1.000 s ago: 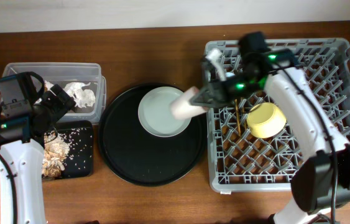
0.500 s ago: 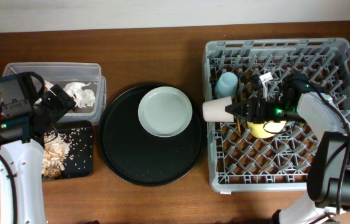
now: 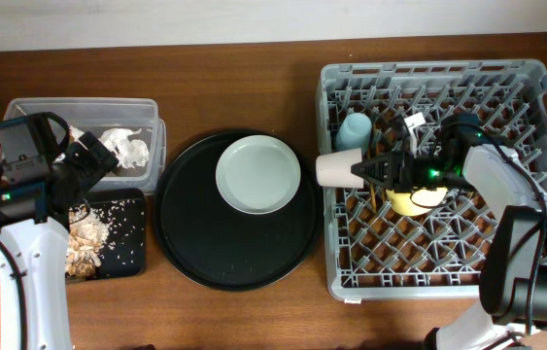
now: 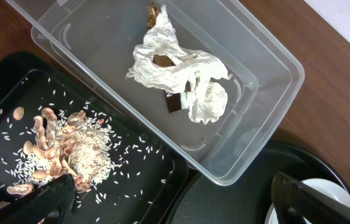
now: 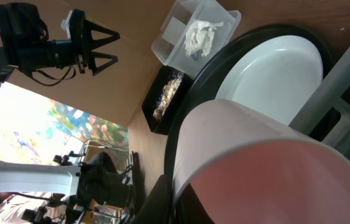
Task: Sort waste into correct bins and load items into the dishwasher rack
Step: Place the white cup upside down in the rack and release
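Note:
My right gripper point(image 3: 368, 171) is shut on the pink cup point(image 3: 334, 169), holding it on its side over the left edge of the grey dishwasher rack point(image 3: 506, 282). The cup fills the lower right of the right wrist view point(image 5: 249, 162). In the rack are the light-blue cup point(image 3: 355, 129), the yellow bowl point(image 3: 411, 198) and the chopsticks point(image 3: 374, 190). The grey-green plate point(image 3: 258, 173) lies on the round black tray point(image 3: 224, 253). My left gripper point(image 4: 168, 202) is open and empty above the flat black tray point(image 3: 127, 243) with food scraps point(image 4: 69, 146). The clear tub point(image 3: 79, 107) holds crumpled napkins point(image 4: 181, 74).
The tub and flat black tray sit at the table's left edge, close beside the round tray. Brown table surface point(image 3: 254, 87) lies behind the round tray and in front of it. The rack takes up the right side.
My right gripper carried the pink cup from above the plate to the rack's left edge and turned it sideways; it shifted slightly since half a second ago. The left arm has not moved.

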